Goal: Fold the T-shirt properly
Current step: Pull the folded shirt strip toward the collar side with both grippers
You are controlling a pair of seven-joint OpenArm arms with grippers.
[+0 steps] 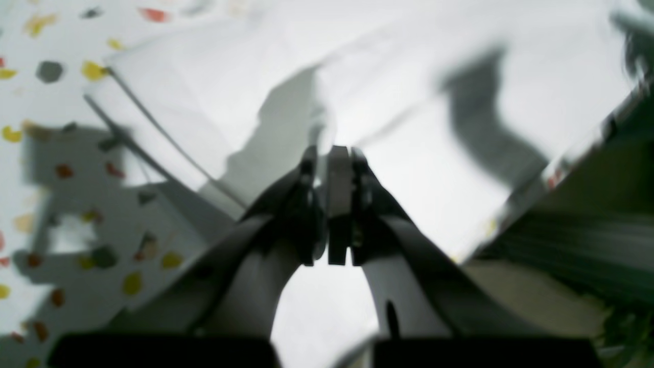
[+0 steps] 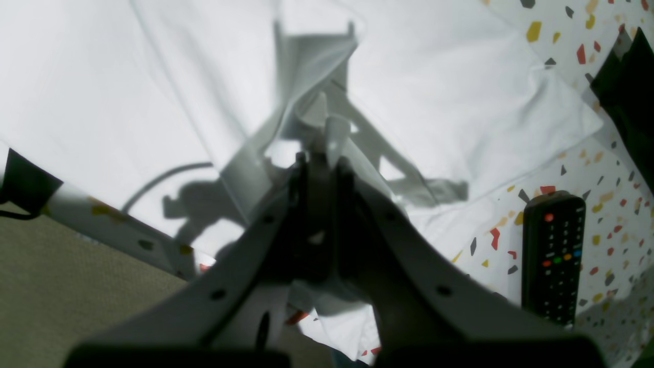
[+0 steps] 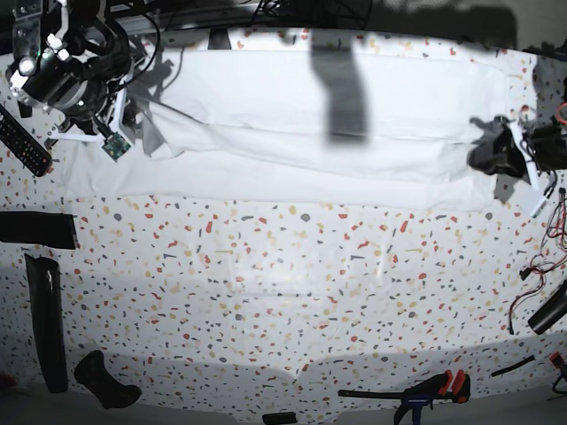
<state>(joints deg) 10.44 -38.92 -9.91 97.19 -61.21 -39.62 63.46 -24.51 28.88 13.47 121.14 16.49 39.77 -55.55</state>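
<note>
In the blurred left wrist view, the left gripper [image 1: 337, 153] is seen clamped on a raised edge of the T-shirt [image 1: 419, 92]. In the right wrist view, the right gripper [image 2: 319, 158] is pinched on bunched cloth; here a remote control [image 2: 553, 255] is shown, lower right. In the base view, the T-shirt is spread across the top of the speckled table [image 3: 283, 292].

Speckled table [image 3: 266, 292] seen; T-shirt [image 3: 292, 133] spread along far edge, remote [image 3: 24, 142] beside, clamp [image 3: 425, 391] laid near front

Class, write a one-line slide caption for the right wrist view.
Right gripper pinches a fold of white T-shirt; remote nearby.
</note>
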